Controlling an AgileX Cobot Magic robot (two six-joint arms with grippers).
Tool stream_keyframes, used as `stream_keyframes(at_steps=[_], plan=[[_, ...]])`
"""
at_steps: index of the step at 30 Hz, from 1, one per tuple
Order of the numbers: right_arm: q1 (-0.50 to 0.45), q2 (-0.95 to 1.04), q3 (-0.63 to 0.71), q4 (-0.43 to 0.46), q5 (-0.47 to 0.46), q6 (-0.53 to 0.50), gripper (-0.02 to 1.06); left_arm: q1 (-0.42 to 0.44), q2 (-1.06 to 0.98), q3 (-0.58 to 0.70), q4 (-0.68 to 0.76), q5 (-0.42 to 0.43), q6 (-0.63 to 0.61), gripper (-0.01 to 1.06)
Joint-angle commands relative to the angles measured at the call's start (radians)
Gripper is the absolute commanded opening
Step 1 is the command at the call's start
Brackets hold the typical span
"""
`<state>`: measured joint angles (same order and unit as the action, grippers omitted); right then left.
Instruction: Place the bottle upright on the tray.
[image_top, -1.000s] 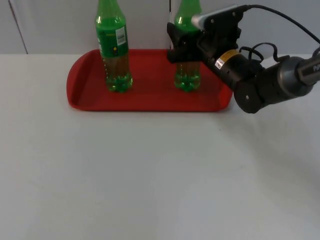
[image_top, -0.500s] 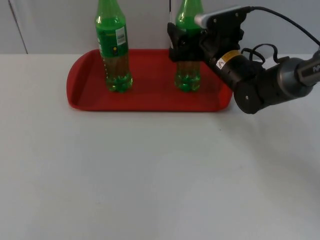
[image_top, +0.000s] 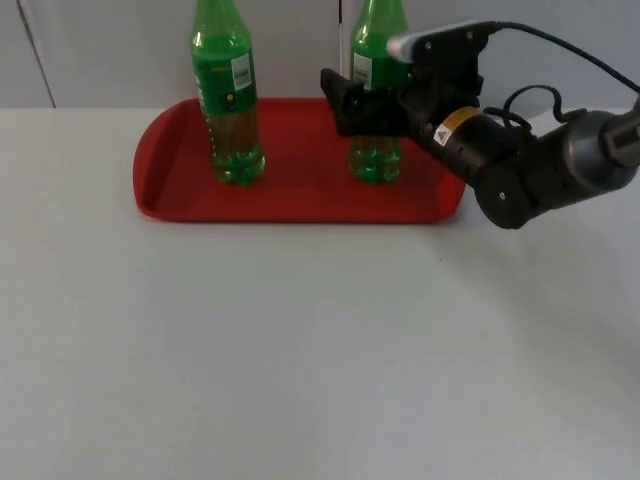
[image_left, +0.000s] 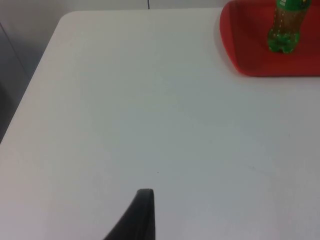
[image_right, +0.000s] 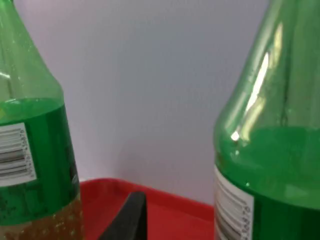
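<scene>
Two green bottles stand upright on the red tray (image_top: 300, 200) at the back of the table. The right bottle (image_top: 376, 160) has my right gripper (image_top: 365, 105) around its middle, fingers open, one finger (image_top: 335, 98) standing clear to the bottle's left. From the right wrist, this bottle (image_right: 270, 165) is close beside the black fingertip (image_right: 131, 215), with the left bottle (image_right: 30, 165) further off and the tray's (image_right: 175, 215) floor below. The left bottle (image_top: 230, 110) stands apart near the tray's left end. My left arm waits off to the left; its fingertip (image_left: 142, 215) hovers over bare table.
The grey partition wall runs right behind the tray. From the left wrist I see the tray's end (image_left: 250, 55) with a bottle (image_left: 286, 30) on it, and the table's left edge (image_left: 30, 95). White table stretches in front of the tray.
My right gripper's fingers have spread off the right bottle, the near finger moving left. The bottle stays upright on the tray.
</scene>
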<state>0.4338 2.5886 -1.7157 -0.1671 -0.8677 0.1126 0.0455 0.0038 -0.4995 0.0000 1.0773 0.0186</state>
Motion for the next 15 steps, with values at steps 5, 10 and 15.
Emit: stream_keyframes(at_steps=[5,10,15], plan=[[0.005,-0.151,0.141,-0.007,0.143,0.008,1.05,0.003,-0.004,0.005,-0.006,0.000,0.003,1.05],[0.009,-0.266,0.256,-0.011,0.338,0.045,1.05,0.003,-0.004,0.005,-0.006,0.000,0.003,1.05],[0.018,-0.453,0.411,-0.011,0.598,0.063,1.05,0.003,-0.004,0.005,-0.006,0.000,0.003,1.05]])
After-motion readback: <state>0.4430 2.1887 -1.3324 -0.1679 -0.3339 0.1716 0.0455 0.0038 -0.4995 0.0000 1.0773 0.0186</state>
